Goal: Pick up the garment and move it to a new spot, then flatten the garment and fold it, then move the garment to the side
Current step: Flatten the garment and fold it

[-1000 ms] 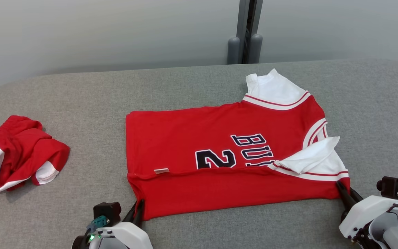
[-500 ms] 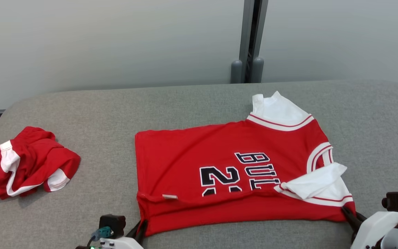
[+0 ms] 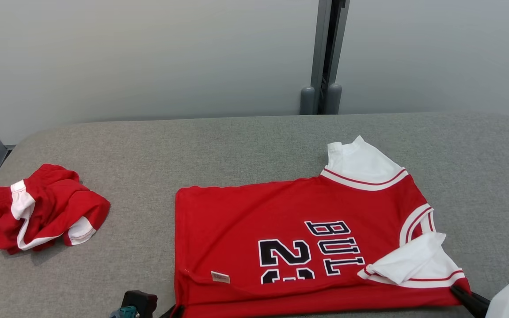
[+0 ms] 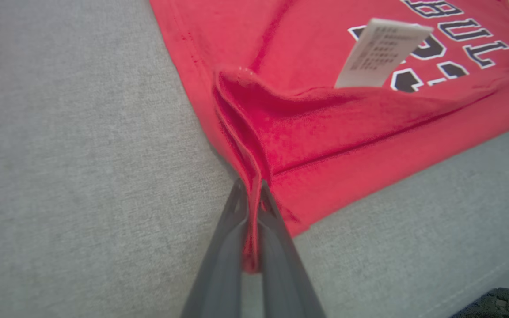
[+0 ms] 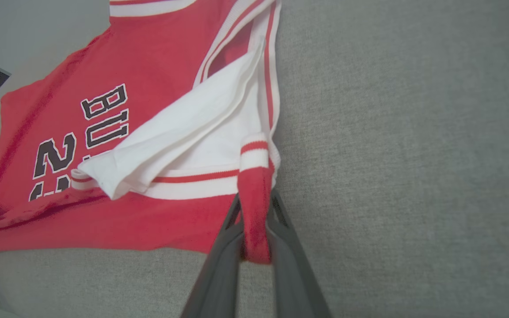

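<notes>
Grey table (image 3: 237, 141) — jersey (image 3: 245, 221) lettering partly hidden under its fold.

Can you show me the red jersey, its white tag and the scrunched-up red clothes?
red jersey (image 3: 237, 221), head view, plain red cloth beside the number.
white tag (image 4: 382, 53), left wrist view, middle of the tag.
scrunched-up red clothes (image 3: 55, 198), head view, top red fold.

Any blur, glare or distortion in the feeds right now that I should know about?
Head view: even soft light, no glare, jersey lettering sharp. Left wrist view: tag print and the pinched hem look soft. Right wrist view: sleeve crisp, red smears toward the left edge.
</notes>
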Motion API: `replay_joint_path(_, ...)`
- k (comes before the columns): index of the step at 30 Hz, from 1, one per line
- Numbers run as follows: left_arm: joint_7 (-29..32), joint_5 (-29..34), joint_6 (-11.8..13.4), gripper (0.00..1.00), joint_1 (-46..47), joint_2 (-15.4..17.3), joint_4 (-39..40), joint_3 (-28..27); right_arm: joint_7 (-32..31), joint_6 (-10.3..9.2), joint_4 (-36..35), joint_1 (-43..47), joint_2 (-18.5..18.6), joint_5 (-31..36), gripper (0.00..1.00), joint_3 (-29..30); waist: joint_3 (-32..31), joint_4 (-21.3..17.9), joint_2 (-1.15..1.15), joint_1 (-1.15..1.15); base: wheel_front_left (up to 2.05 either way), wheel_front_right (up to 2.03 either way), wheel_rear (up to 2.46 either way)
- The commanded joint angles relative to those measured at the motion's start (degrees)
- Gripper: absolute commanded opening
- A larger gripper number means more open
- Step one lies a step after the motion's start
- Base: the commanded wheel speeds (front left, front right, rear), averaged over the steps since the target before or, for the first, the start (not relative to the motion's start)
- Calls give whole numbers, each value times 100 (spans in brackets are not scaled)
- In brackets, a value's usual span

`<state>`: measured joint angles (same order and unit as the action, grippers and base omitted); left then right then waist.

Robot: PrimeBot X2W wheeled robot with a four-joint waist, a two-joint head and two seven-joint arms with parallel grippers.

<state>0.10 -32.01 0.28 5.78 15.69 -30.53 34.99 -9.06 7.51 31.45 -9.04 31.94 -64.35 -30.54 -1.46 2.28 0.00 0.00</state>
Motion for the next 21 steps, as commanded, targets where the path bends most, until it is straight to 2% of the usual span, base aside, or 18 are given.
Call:
replay_joint_path(1, -28, -2, 44, 0, -25, 64, -59, -31, 15, -3, 40, 45, 73, -13, 0, 21, 1, 1, 0, 0, 0, 0, 0)
replay_joint_path(2, 167, -19, 107, 0, -177, 217, 298, -16, -174, -3, -171, 197, 172, -70, 0, 132, 12, 7, 0, 0, 0, 0, 0)
replay_joint_path(9, 766, -41, 422, 0, -694, 714, 1577, -13, -665, -3, -861, 877, 401, -91, 0, 676, 71, 32, 0, 0, 0, 0, 0)
replay_joint_path(15, 1118, -83, 677, 0, -995, 940, 2211, -34, -886, -4, -1239, 1308, 286, 126, 0, 1257, 131, 23, 0, 0, 0, 0, 0)
replay_joint_path(16, 1182, -70, 703, 29, -1011, 959, 2252, -12, -922, -4, -1284, 1334, 239, 185, 0, 1344, 139, 19, 0, 0, 0, 0, 0)
replay_joint_path(17, 1238, -68, 723, 47, -1022, 969, 2307, 9, -972, -4, -1326, 1360, 183, 238, 0, 1422, 146, 17, 0, 0, 0, 0, 0)
replay_joint_path(18, 1274, -64, 748, 89, -1032, 979, 2357, 16, -1003, -3, -1368, 1389, 128, 292, 0, 1505, 152, 15, 0, 0, 0, 0, 0)
replay_joint_path(19, 1319, -68, 769, 100, -1047, 989, 2382, 23, -1009, -3, -1418, 1404, 69, 357, 4, 1597, 164, 12, 0, 0, 0, 0, 0)
replay_joint_path(20, 1369, -75, 794, 100, -1051, 992, 2401, 37, -1016, -3, -1459, 1411, -2, 423, 30, 1704, 174, 11, 0, 0, 0, 0, 0)
replay_joint_path(21, 1415, -74, 807, 100, -1049, 998, 2434, 47, -1034, -3, -1500, 1421, -73, 480, 100, 1801, 183, 12, 0, 0, 0, 0, 0)
